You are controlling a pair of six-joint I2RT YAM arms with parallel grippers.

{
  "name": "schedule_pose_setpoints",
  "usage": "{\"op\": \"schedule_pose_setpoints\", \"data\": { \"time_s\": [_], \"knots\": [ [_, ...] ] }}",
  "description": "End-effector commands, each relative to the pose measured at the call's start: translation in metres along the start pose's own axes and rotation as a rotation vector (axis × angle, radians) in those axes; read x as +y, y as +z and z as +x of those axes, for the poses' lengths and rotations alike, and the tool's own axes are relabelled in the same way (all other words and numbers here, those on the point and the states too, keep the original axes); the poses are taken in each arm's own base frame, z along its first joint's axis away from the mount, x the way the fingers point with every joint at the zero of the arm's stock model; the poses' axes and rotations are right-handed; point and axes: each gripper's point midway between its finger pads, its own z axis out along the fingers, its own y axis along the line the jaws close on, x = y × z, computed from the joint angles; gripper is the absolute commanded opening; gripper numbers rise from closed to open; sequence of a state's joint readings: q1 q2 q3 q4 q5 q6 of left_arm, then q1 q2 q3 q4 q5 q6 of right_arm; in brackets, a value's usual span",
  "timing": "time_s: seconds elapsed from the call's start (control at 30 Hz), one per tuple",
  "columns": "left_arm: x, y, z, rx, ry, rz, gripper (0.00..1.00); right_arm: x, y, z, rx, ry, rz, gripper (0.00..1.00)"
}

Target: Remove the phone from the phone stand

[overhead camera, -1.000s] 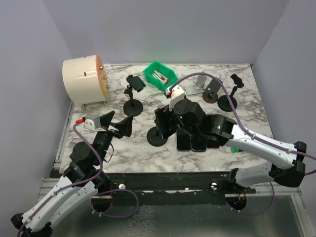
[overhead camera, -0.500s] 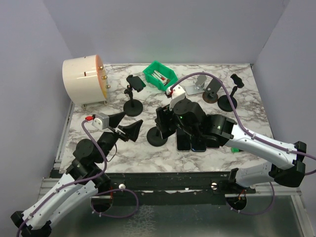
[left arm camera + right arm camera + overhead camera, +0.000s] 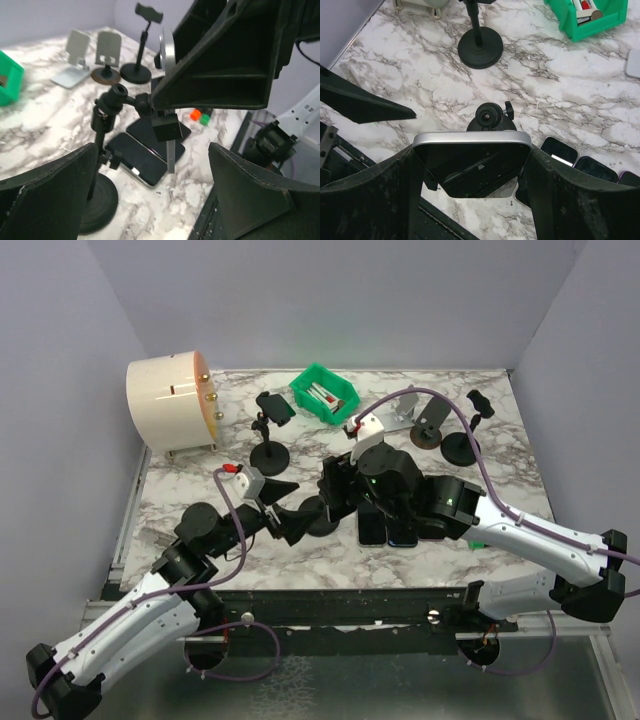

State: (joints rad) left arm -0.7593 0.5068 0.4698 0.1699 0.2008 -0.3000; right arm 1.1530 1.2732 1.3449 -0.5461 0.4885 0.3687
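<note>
Gripping the phone (image 3: 470, 162) by its side edges at centre frame, the right claw (image 3: 473, 150) has it seated on the stand (image 3: 488, 116). The left claw (image 3: 152, 155), wide open, flanks the stand's pole. Likely next: brace the stand, lift clear. Spare phones (image 3: 559, 150) crowd the tabletop (image 3: 395, 70) lower right.

Robot lab test cell.
Plain walls (image 3: 330, 300) box in a marble table (image 3: 190, 468); two cabled arms (image 3: 130, 625) bolt to a metal rail (image 3: 340, 608) at 6 o'clock; stands (image 3: 269, 456), a bin (image 3: 325, 392) at 12, a drum (image 3: 165, 405) at 10.
</note>
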Motion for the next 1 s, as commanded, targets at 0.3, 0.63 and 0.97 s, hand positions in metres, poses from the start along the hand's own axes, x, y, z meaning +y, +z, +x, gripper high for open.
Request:
{"op": "schedule_pose_setpoints", "data": {
  "time_s": [0.3,0.63,0.97],
  "knots": [
    [-0.023,0.023,0.002,0.041,-0.216,0.109,0.84,0.000,-0.006,-0.008,-0.039,0.040,0.000,0.50],
    [-0.017,0.031,0.004,0.045,-0.216,0.085,0.77,0.002,-0.005,-0.008,-0.038,0.038,-0.009,0.50],
    [-0.016,0.041,0.002,0.043,-0.217,0.087,0.67,0.003,-0.005,-0.008,-0.039,0.039,-0.013,0.49]
  ]
}}
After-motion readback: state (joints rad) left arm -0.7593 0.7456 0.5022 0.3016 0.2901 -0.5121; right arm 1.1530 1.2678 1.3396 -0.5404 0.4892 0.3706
